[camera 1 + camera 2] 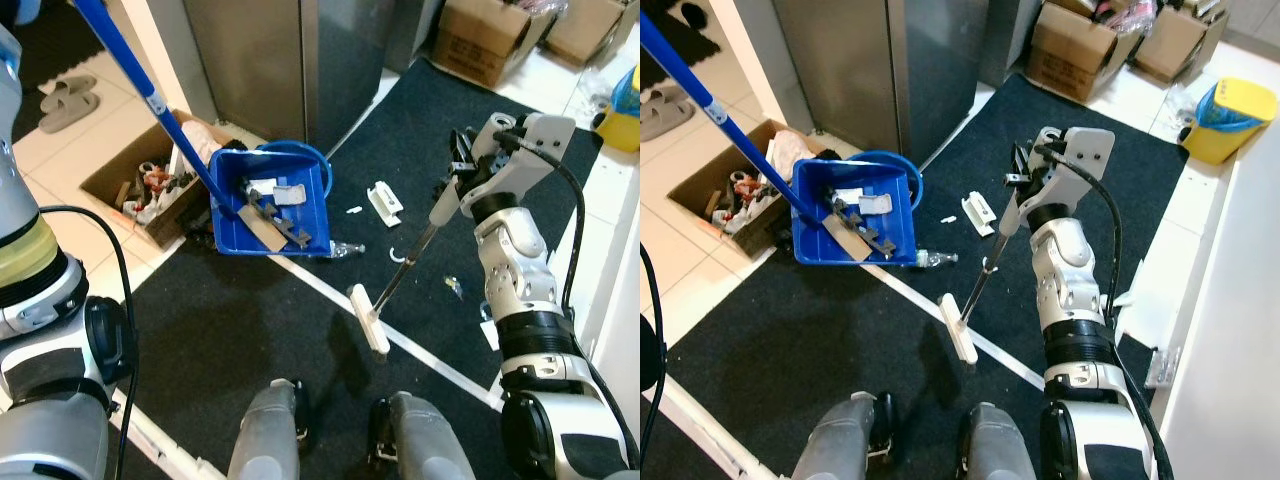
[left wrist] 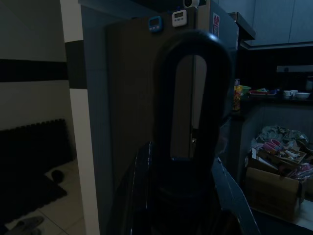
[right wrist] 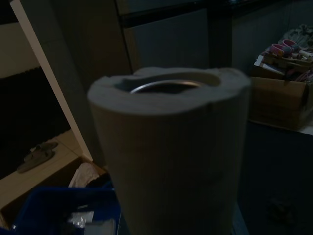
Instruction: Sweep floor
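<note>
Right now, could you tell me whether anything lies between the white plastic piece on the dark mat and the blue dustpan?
Nothing large: between the white plastic piece and the blue dustpan lies only a small white scrap on the mat. The broom head sits nearer the robot.

Dim view: black looped handle end (image 2: 193,98) up close. Behind it a fridge (image 2: 132,98) w/ two small timers (image 2: 167,19) at its top edge; cardboard box (image 2: 274,188) beside.

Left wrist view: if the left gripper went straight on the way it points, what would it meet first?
Probably the tall grey cabinet straight ahead, past the dark looped handle end; depth is unclear.
</note>
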Robot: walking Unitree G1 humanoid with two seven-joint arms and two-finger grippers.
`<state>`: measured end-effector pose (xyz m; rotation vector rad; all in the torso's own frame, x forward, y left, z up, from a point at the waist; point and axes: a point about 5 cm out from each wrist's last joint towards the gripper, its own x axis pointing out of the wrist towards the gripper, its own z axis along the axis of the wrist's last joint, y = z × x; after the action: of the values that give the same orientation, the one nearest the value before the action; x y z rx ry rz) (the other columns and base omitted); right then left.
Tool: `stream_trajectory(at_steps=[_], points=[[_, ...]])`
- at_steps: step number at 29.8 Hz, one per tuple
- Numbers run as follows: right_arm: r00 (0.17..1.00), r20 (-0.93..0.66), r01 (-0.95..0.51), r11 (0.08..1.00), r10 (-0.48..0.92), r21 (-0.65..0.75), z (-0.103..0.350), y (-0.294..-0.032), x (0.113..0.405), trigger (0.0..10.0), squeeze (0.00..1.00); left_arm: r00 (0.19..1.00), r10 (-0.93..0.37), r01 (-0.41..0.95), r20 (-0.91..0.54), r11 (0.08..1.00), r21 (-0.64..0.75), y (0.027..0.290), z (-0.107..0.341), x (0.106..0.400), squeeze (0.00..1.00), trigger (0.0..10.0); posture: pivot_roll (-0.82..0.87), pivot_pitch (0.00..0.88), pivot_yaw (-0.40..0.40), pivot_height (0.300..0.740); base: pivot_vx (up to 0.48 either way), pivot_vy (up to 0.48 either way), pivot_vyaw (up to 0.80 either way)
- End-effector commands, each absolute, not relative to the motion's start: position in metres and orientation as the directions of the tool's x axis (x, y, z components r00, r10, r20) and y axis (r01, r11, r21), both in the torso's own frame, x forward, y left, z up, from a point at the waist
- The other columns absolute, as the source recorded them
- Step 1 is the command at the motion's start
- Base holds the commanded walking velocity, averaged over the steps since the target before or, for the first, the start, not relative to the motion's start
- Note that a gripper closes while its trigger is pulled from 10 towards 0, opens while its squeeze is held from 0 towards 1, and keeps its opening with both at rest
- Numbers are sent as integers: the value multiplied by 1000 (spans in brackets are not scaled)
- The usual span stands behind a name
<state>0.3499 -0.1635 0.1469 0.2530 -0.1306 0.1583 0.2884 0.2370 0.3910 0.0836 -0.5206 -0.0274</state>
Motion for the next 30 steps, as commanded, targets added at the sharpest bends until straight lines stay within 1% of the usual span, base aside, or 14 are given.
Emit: stream_trajectory(at_steps=[1,30], points=[[980,144,-167,957,135,238,145,-164,349,10000,0,825,-52,-23,563,992,125,239,407,278,0,10000,65,76,-6,740,480,0,0],[982,137,-161,959,132,234,142,-166,350,10000,0,831,-66,-7,552,992,129,235,403,282,0,10000,59,70,-3,740,478,0,0]])
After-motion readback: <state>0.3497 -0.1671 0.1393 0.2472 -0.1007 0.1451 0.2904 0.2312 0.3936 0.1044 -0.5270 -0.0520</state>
